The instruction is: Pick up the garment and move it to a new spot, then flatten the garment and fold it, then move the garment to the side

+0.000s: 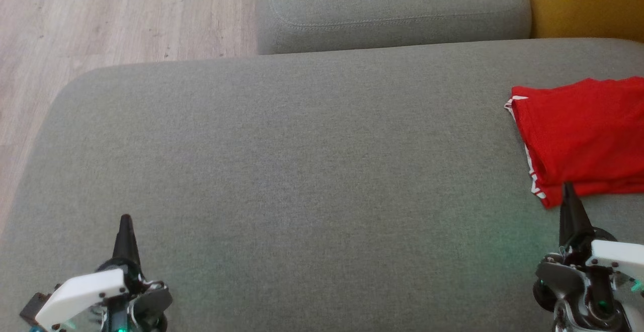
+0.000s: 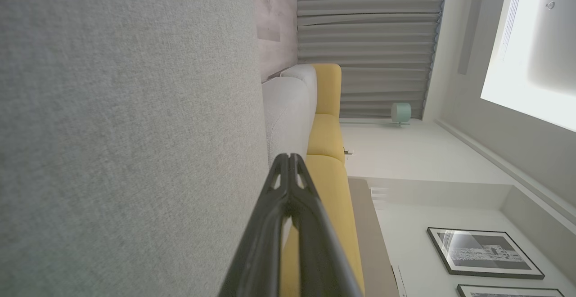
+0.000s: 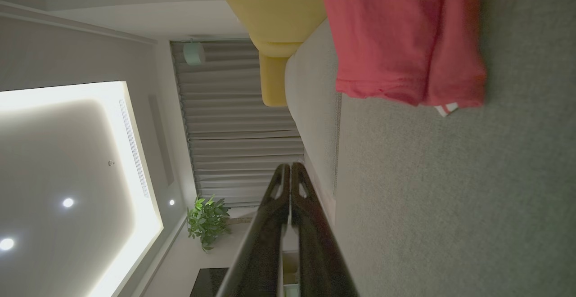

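The red garment point(image 1: 583, 136) lies folded on the grey sofa seat point(image 1: 302, 161), at the seat's right edge, about midway between its near and far edges; white trim shows along the garment's left side; part of the garment runs out of the head view on the right.

Left claw point(image 1: 125, 221): near the seat's near-left corner; fingers pressed together, tips meeting; nothing held; well apart from the garment.

Right claw point(image 1: 568, 188): near the seat's near-right corner; fingers pressed together; nothing held; in the head view its tip overlaps the garment's near edge; in the right wrist view the garment point(image 3: 405, 40) lies ahead of the right claw point(image 3: 288, 166), clear of the fingers.

A second grey cushion point(image 1: 392, 10) adjoins the far edge; a yellow cushion point(image 1: 583, 0) sits beside it.
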Motion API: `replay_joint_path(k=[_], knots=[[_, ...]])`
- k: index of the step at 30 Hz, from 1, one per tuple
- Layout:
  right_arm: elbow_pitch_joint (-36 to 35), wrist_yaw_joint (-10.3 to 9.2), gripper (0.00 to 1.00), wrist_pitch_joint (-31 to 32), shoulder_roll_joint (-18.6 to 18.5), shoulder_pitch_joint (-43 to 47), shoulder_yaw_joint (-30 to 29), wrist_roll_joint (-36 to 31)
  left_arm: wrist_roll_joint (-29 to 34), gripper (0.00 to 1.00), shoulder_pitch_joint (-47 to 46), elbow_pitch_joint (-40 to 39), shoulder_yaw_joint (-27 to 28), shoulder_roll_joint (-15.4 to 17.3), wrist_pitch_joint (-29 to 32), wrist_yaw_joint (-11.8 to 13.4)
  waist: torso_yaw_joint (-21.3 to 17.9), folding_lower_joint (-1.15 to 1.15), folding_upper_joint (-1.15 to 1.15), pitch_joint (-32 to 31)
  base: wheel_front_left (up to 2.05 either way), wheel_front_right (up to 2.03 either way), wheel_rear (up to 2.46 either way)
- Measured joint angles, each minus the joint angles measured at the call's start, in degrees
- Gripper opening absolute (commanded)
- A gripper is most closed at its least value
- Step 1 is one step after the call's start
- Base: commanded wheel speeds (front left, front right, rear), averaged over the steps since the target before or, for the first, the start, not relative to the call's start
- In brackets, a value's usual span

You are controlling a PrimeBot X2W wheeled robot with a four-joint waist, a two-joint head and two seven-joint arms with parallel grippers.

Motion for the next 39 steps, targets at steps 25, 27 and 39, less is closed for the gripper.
replay_joint_path(k=[25, 27, 39], knots=[[0.0, 0.0, 0.0, 0.0, 0.0, 0.0, 0.0, 0.0, 0.02, 0.0, 0.0, 0.0, 0.99, -0.21, 0.25, 0.0, 0.0, 0.0, 0.0, -0.01, 0.0, 0.0, 0.0], [0.0, 0.0, 0.0, 0.0, 0.0, 0.0, 0.0, 0.0, 0.02, 0.0, 0.0, 0.0, 1.0, -0.21, 0.31, 0.0, 0.0, 0.0, 0.0, -0.01, 0.0, 0.0, 0.0], [0.0, 0.0, 0.0, 0.0, 0.0, 0.0, 0.0, 0.0, 0.04, 0.0, 0.0, 0.01, 1.11, -0.3, 0.51, 0.0, 0.0, 0.0, 0.0, -0.01, 0.0, 0.0, 0.0]])
